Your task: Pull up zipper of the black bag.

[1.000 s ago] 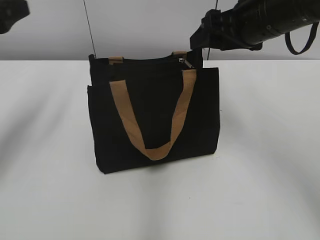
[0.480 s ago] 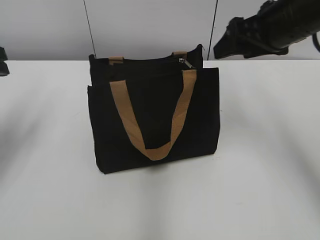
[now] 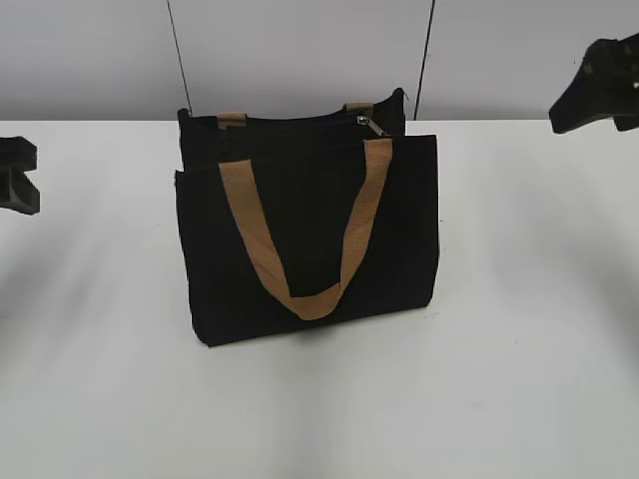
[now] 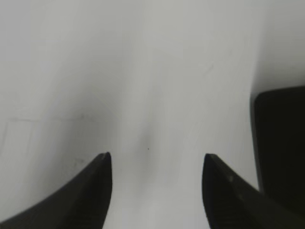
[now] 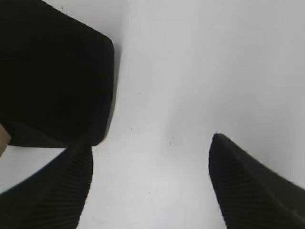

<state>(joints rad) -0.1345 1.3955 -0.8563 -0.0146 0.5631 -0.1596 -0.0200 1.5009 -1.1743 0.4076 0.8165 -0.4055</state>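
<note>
The black bag [image 3: 300,239] stands upright on the white table in the middle of the exterior view, with a tan loop handle [image 3: 305,235] hanging down its front. The zipper runs along its top edge, with the small silver pull tab [image 3: 371,125] near the right end. My left gripper [image 3: 15,175] is at the far left edge, well apart from the bag. It is open and empty in the left wrist view [image 4: 156,160], where a corner of the bag [image 4: 281,143] shows. My right gripper [image 3: 599,90] is at the far right, open and empty [image 5: 150,148], with the bag [image 5: 52,76] at upper left.
Two thin black cords [image 3: 180,55] rise from the bag's top corners up out of the exterior view. The white table [image 3: 519,329] stretches around the bag, with a grey wall behind it.
Both arms have drawn away from the bag: the right arm moved from above the bag's top right corner out to the right edge, and the left gripper dropped lower at the left edge.
</note>
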